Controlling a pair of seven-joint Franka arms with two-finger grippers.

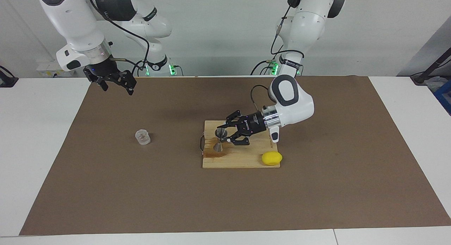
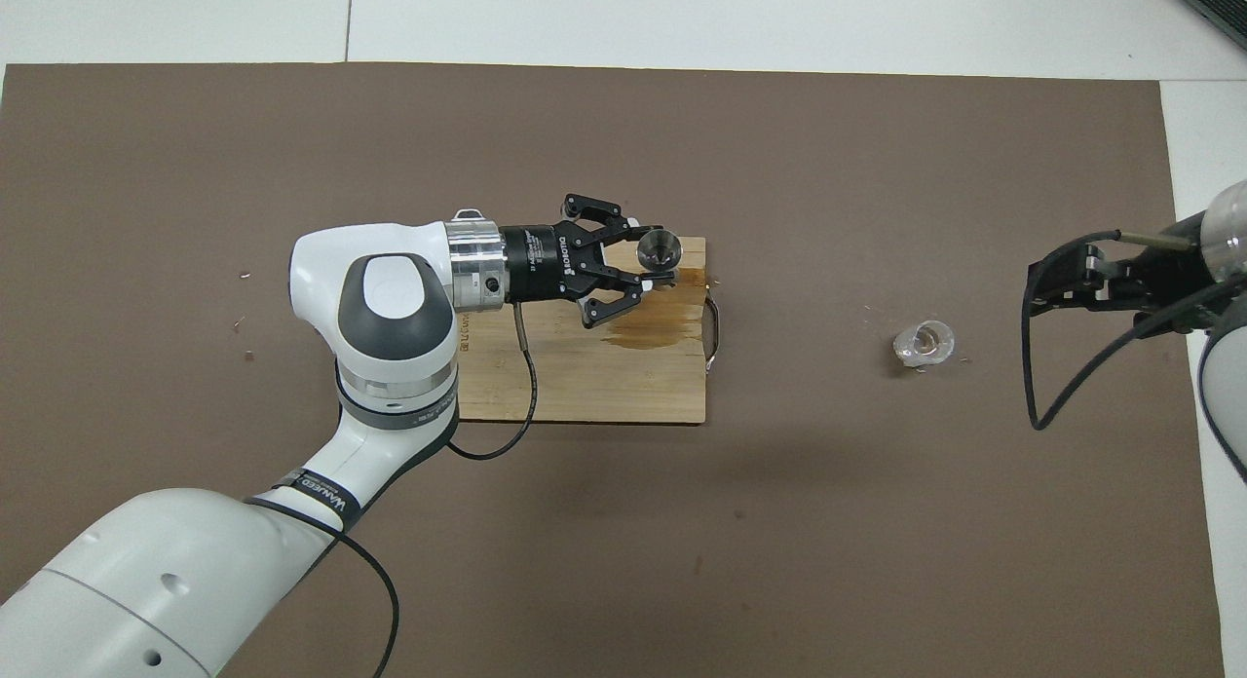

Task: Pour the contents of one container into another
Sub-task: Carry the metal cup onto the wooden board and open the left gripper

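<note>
Left gripper [image 1: 225, 138] fingers clamped on the steel jigger [image 1: 220, 139] around its upper cup, long axis upright, over the stained end of the wooden cutting board [image 1: 246, 160]. Clear cup [image 1: 142, 137] stands on the brown mat [image 1: 141, 188] toward the right arm's end of the worktop, well apart from the jigger, level with it sideways. Right gripper [image 1: 118, 85] waits, fingers spread, holding nothing, over the mat's corner; it looks the nearer arm to the cup. Count: one jigger, one cup, one board, one yellow lemon [image 1: 271, 158] on the board's corner.
</note>
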